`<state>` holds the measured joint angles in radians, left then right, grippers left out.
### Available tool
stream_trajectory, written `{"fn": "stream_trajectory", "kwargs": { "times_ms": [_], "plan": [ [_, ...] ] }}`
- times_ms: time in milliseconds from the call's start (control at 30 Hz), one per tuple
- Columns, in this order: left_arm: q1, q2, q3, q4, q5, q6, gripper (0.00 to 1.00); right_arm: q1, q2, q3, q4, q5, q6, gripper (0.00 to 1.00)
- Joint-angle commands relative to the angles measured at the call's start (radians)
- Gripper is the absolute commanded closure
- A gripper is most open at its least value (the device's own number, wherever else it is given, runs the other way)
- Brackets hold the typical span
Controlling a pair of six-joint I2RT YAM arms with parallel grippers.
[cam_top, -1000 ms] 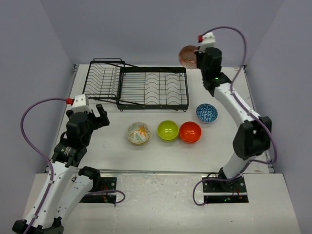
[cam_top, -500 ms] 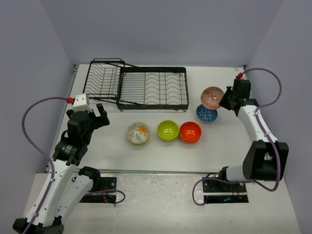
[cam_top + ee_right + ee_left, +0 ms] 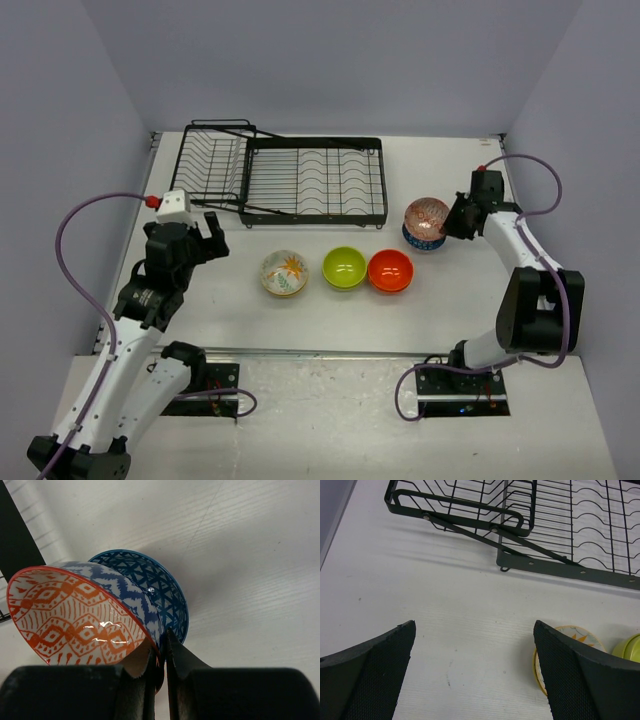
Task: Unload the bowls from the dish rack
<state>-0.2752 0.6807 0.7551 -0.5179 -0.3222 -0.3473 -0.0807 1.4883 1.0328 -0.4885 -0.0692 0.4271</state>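
Observation:
The black wire dish rack [image 3: 290,180] stands at the back of the table with no bowls in it; its near corner shows in the left wrist view [image 3: 520,555]. My right gripper [image 3: 452,215] is shut on the rim of the pinkish-brown bowl [image 3: 427,217], which has an orange pattern inside [image 3: 75,620], and holds it tilted over the blue bowl [image 3: 155,587] with its lower edge close to that bowl. The floral bowl [image 3: 284,272], lime green bowl [image 3: 344,267] and orange-red bowl [image 3: 390,270] sit in a row on the table. My left gripper [image 3: 203,232] is open and empty, left of the floral bowl [image 3: 570,635].
Grey walls close in the table on the left, back and right. The arm bases sit at the near edge. Bare white tabletop [image 3: 445,605] lies under my left gripper.
My right gripper carried the pinkish-brown bowl from high above the rack's right end down to just over the blue bowl. My left arm shifted slightly.

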Motion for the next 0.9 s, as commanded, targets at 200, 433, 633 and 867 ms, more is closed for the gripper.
{"fn": "stream_trajectory", "kwargs": {
  "times_ms": [200, 433, 633, 867],
  "plan": [
    [0.01, 0.003, 0.003, 0.033, 0.038, 0.016, 0.0, -0.044, 0.043, 0.053, 0.004, -0.116, -0.014, 0.92],
    [0.01, 0.008, 0.0, 0.036, 0.057, 0.016, 0.0, -0.045, 0.075, 0.052, 0.007, -0.168, -0.03, 0.89],
    [0.008, -0.012, -0.007, 0.038, 0.046, 0.014, 0.0, -0.05, 0.083, 0.046, 0.01, -0.182, -0.031, 0.88],
    [0.008, -0.013, -0.01, 0.041, 0.057, 0.014, 0.0, -0.051, 0.09, 0.039, 0.01, -0.165, -0.034, 0.86]
  ]
}}
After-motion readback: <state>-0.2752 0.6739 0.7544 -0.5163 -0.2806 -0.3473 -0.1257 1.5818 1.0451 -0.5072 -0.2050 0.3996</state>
